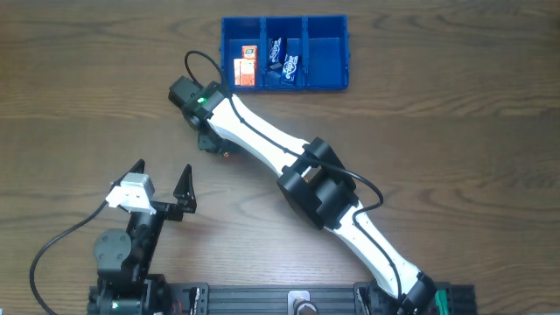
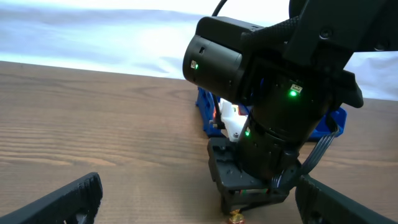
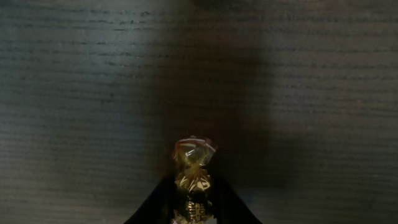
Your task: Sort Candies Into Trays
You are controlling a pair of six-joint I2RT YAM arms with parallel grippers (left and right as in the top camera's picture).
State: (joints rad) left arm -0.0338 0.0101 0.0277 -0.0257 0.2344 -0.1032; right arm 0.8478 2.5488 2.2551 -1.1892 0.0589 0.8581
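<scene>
The wood-grain worktop [image 1: 70, 105] carries a blue plastic tray [image 1: 327, 61] with three straight-walled compartments. Orange packets [image 1: 247, 68] lie in its left one and dark blue wrappers [image 1: 284, 59] in the middle. The left claw [image 1: 162, 178] sits near its base, black fingers spread wide, holding nothing. The right claw [image 3: 194, 202] points down at the worktop near the tray, pinched narrow on a candy [image 3: 194, 163]. The candy is crinkled gold foil, its long axis in line with the fingers, twisted end past the tips.

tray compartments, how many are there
3, side by side in the tray: left one holds orange candies, middle one holds blue candies, right one is bare.
</scene>
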